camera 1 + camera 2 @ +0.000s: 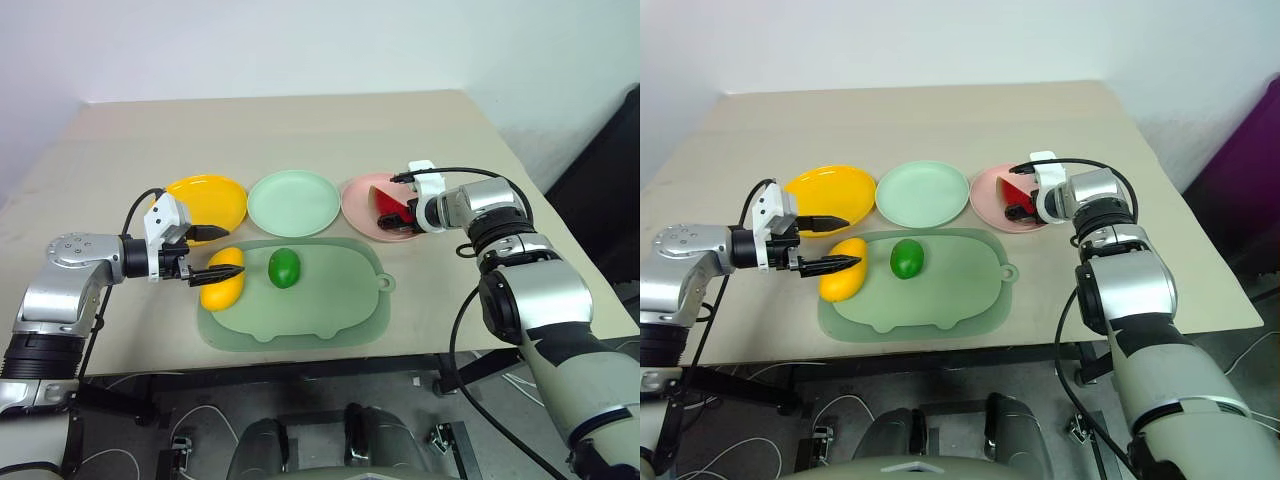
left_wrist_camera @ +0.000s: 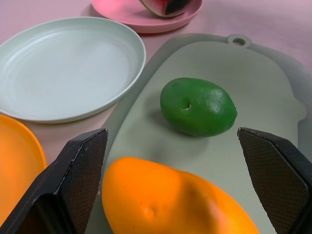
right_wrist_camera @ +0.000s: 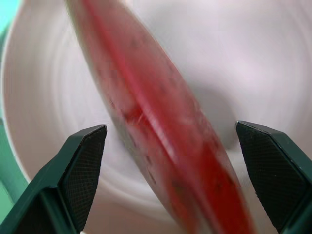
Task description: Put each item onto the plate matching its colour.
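**On the pink plate: watermelon wedge between spread fingers**

On the round pink plastic plate (image 1: 358, 200), at about two o'clock on the beige counter (image 1: 300, 125), the red toy watermelon wedge with green rind (image 1: 390, 203) lies at the side nearest the right gripper (image 1: 400, 222). The right wrist view shows the wedge standing between that gripper's two black fingers (image 3: 80, 168), which are spread wide on either side of it with a gap to each, so the gripper is released and grips nothing.

At twelve o'clock from the mat sits the round pale mint-green plastic plate (image 1: 293, 203), bare, and at ten o'clock the round yellow plastic plate (image 1: 212, 200), also bare. The three plates stand in a row, close together.

Below them lies the large pale-green mat with a tab (image 1: 330, 310). The small round green toy fruit (image 1: 284, 268) rests on it toward its eleven o'clock part. Just beside it, at nine o'clock, the yellow curved mango-like toy fruit (image 1: 224, 281) lies on the mat's edge.

The left gripper (image 1: 215, 252) hovers at the yellow fruit, its fingers apart and straddling the fruit's end, released rather than clenched.
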Available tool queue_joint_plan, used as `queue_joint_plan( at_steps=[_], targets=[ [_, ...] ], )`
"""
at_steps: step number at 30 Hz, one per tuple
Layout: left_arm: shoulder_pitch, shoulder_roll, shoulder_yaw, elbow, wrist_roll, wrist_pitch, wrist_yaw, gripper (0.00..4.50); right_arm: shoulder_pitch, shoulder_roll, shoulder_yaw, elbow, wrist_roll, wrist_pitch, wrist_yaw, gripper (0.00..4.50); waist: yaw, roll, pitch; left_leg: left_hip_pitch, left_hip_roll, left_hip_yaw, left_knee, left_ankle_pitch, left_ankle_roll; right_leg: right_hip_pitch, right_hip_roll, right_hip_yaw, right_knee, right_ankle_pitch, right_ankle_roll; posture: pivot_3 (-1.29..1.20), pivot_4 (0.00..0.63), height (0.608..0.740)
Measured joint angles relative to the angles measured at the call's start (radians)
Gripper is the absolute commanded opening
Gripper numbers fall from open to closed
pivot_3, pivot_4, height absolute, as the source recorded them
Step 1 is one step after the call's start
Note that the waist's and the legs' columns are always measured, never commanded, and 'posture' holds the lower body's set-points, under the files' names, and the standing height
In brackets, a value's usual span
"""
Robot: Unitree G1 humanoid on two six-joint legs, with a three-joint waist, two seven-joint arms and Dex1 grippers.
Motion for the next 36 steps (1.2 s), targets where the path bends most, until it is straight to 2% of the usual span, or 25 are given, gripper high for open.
queue_joint_plan(
  at_steps=[6,21,29,36],
  targets=[
    [-0.001,0.000,0.000,0.000,0.000,0.000,-0.001,4.50,-0.013,0.001,-0.018,-0.002,0.005,-0.001,0.004,4.46,0.000,0.000,0.000,0.000,0.000,0.000,0.000,0.000,0.000,0.000,0.000,0.000,0.000,0.000,0.000,0.00,0.150,0.740],
    [-0.015,-0.005,-0.006,0.008,0.000,-0.001,-0.002,4.50,-0.067,-0.009,-0.184,-0.121,0.132,-0.007,0.011,4.46,0.001,0.000,0.000,0.000,0.000,0.000,0.000,0.000,0.000,0.000,0.000,0.000,0.000,0.000,0.000,0.00,0.150,0.740],
    [-0.039,-0.022,-0.008,0.025,0.002,-0.007,0.000,4.50,-0.035,-0.013,-0.237,-0.365,0.232,0.025,0.045,4.46,0.001,0.000,0.000,0.001,0.000,-0.001,0.000,0.000,0.000,0.001,0.000,0.000,0.000,0.000,0.000,0.00,0.150,0.740],
    [-0.052,-0.032,-0.009,0.045,0.005,-0.008,0.008,4.50,0.082,-0.001,-0.255,-0.571,0.321,0.140,0.023,4.46,0.003,0.000,0.000,0.001,0.000,-0.001,0.001,0.000,0.000,0.001,0.000,0.000,0.000,0.000,0.000,0.00,0.150,0.740]
  ],
)
